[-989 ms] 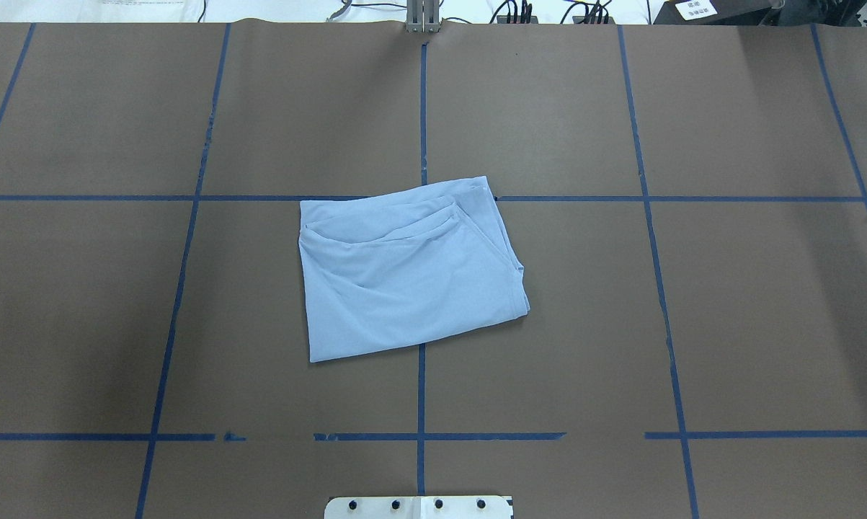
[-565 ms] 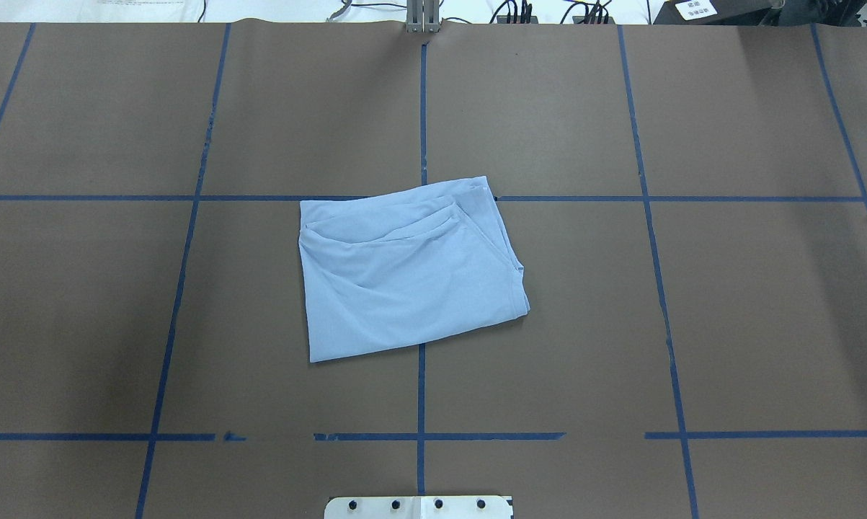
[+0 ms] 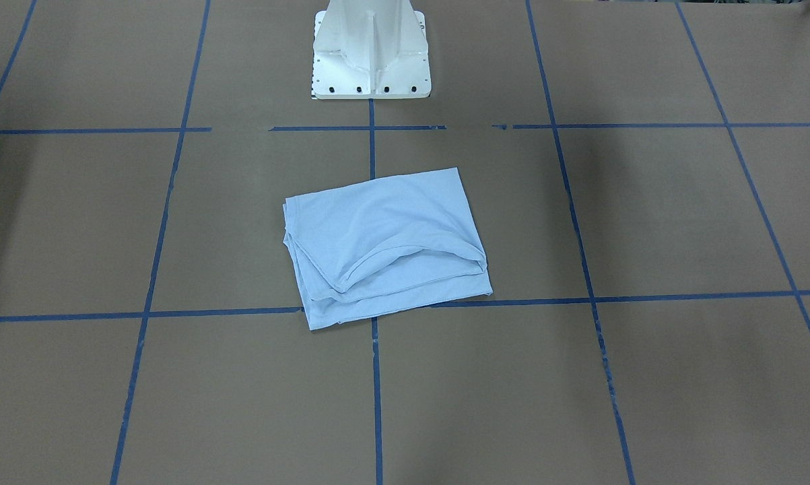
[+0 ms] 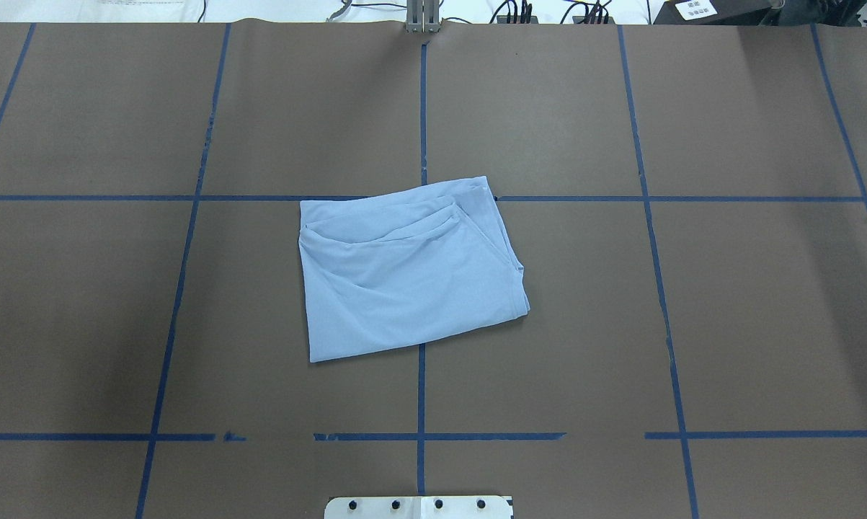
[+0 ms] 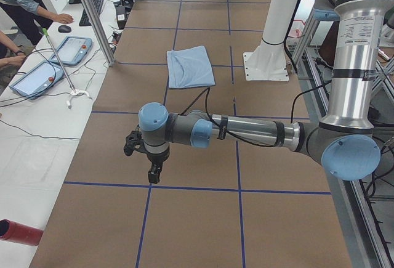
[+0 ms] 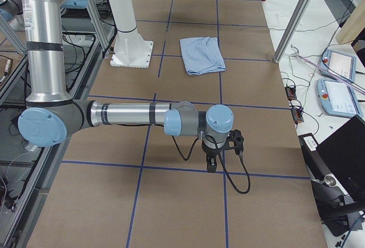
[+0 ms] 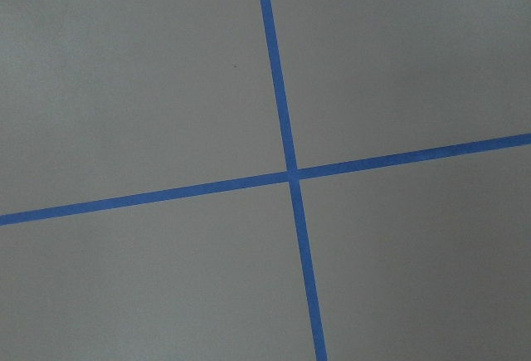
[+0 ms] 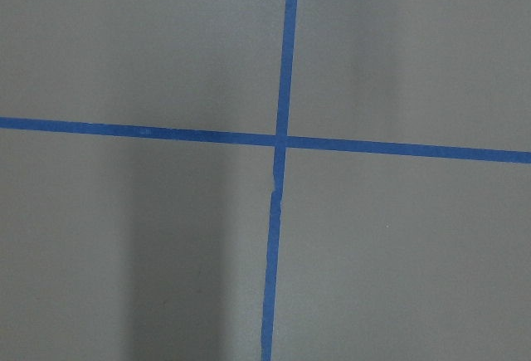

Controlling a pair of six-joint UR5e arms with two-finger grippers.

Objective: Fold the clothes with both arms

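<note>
Left gripper point(image 5: 152, 177) hangs over the table point(image 5: 197, 219) at its left end, pointing down above a tape point(image 7: 290, 173) crossing. Wide or narrow, I can't tell. Right gripper point(image 6: 211, 165) does likewise at the right end, over another crossing, and its state can't be told either. Both sit well apart from the shirt point(image 4: 411, 277), which lies folded into a rough rectangle mid-table, near the pedestal point(image 3: 371, 47).

Robotics lab: brown table point(image 4: 548, 108) gridded with blue tape point(image 4: 421, 108), teach pendants point(image 5: 72, 50) and a keyboard point(image 5: 93, 10) alongside.
</note>
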